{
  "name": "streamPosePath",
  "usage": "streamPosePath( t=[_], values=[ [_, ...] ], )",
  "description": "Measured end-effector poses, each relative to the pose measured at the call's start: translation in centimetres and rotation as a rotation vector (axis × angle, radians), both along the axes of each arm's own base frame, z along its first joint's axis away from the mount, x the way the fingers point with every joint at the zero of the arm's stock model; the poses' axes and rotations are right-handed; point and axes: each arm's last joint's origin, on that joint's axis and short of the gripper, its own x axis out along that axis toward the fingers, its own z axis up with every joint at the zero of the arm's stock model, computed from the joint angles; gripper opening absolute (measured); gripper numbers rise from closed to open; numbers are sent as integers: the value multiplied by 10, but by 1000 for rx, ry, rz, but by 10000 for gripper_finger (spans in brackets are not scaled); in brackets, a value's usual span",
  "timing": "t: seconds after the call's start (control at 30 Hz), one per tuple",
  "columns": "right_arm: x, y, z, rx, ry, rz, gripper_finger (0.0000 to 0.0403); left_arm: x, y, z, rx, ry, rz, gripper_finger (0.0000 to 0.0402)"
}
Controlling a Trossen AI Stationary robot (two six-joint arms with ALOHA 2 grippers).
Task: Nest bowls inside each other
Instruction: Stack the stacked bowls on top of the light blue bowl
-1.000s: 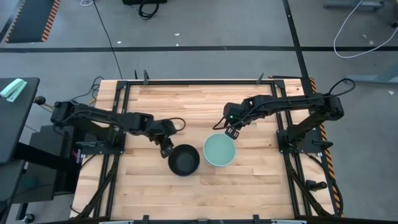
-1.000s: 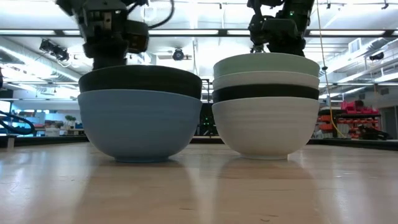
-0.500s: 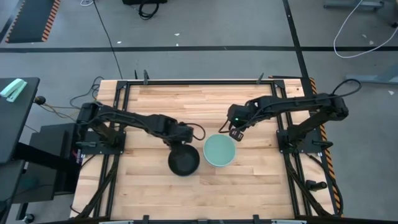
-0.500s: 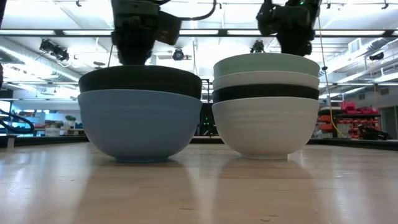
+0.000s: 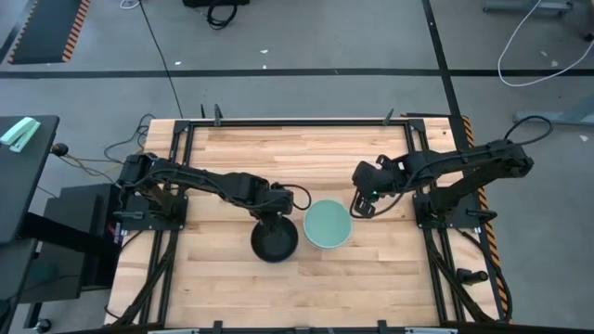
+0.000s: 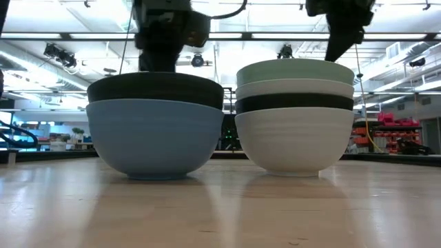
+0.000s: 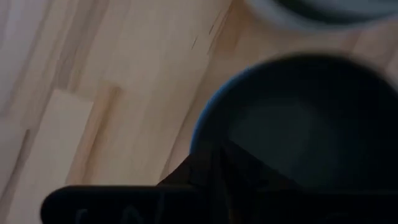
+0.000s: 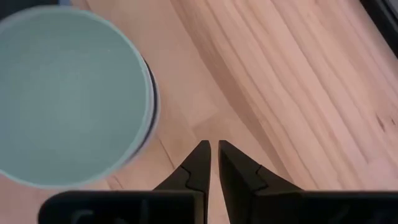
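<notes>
Black bowl [image 5: 275, 240] below shut left jaws; right jaws nearly together, beside mint bowl [image 5: 328, 224].

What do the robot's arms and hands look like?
Both arms are thin and black, made of jointed tube pieces with black cables looping along them. The left hand and right hand each end in two dark, pointed fingers. A tiny green light glows near the right hand. They stand on black metal frames.
</notes>
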Motion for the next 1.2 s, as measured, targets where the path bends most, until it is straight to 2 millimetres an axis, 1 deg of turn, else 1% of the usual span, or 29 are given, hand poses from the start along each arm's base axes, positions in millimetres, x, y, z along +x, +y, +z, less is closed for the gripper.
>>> streamPosePath(
  t=[0.17, 0.27, 0.33, 0.4, 0.6, 0.7, 0.77, 0.9, 1.2],
  values=[
    [-10, 1, -5, 4, 11, -17, 39, 12, -2, 5, -29, -134, 27, 24],
    [-16, 0, -8, 7, 10, -24, 39, 15, -3, 6, -73, -170, 55, 24],
    [-21, -1, -11, 10, 11, -34, 39, 14, -4, 6, -117, -147, 1, 27],
    [-26, -2, -14, 10, 14, -34, 39, 9, -3, 4, -166, -86, -38, 31],
    [-42, -5, -23, 18, 14, -56, 39, -6, 3, -2, -156, 88, 33, 36],
    [-50, -6, -25, 29, 1, -79, 39, -9, 6, -2, -137, 113, 70, 37],
    [-55, -7, -26, 38, -14, -97, 39, -7, 6, -2, -137, 97, 71, 40],
    [-60, -7, -26, 49, -31, -116, 39, -5, 5, -1, -139, 79, 70, 62],
    [-60, -7, -26, 56, -39, -131, 40, -6, 18, -3, -109, 83, 136, 148]
  ],
)
